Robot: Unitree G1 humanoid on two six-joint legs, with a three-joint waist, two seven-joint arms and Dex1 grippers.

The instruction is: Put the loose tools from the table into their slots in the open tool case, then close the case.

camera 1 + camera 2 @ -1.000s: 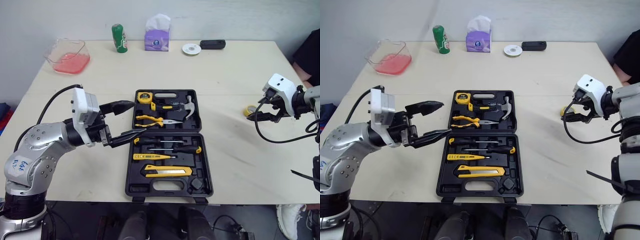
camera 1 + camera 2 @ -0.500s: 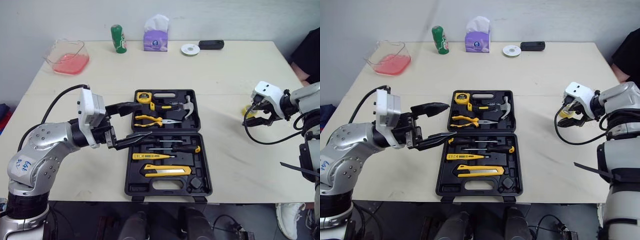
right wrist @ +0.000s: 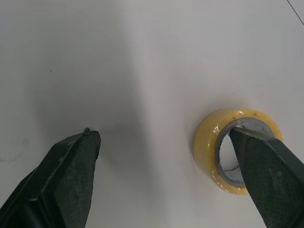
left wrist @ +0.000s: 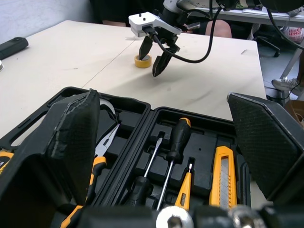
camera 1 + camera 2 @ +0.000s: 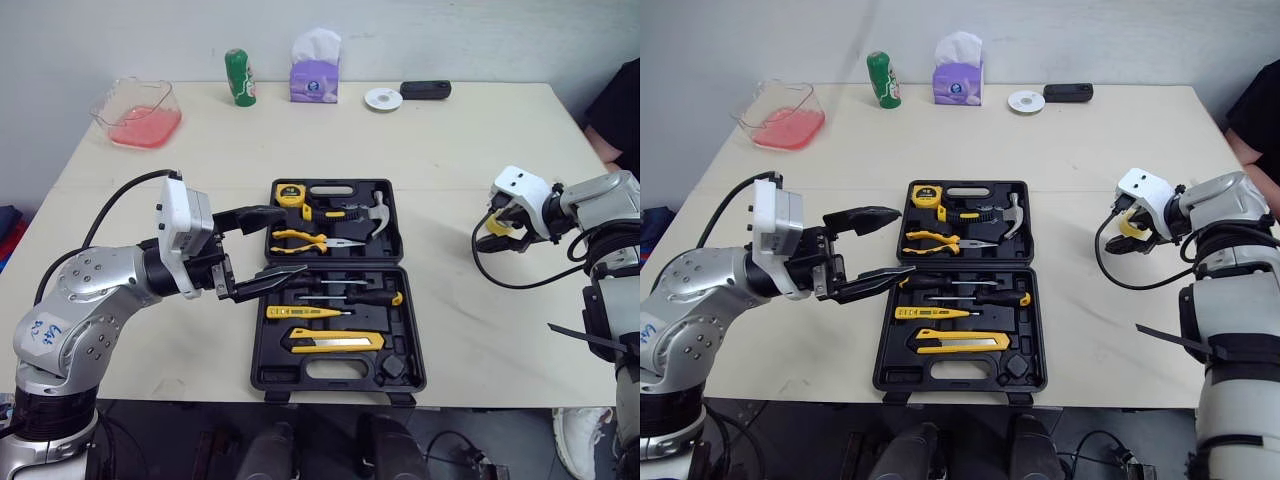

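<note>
At right-centre of the left eye view, on bare counter (image 5: 440, 150) well apart from the tool case (image 5: 330, 373): R gripper (image 4: 149, 64) has swung inward over the last sec. and now sits low at the yellow tape roll (image 3: 207, 151), apparently the only kit item still out of the case. Jaws spread wide. R wrist view has one finger at the roll's hole (inside or just above: cannot tell) and the other out on bare counter, so nothing is pinched yet. Judged: approach done, grasp is the step in hand. L gripper (image 5: 294, 241) has edged toward the case's left side and hovers there, jaws spread, empty.

Roll: lies flat, hole up, glossy yellow wrap w/ grey core; a stiff ring, prob. apt to skid if nudged off-centre. Case lies open, both halves flat, w/ hammer (image 5: 375, 212), pliers (image 5: 305, 238) and screwdrivers (image 5: 340, 295) seated. Closing not yet begun.
</note>
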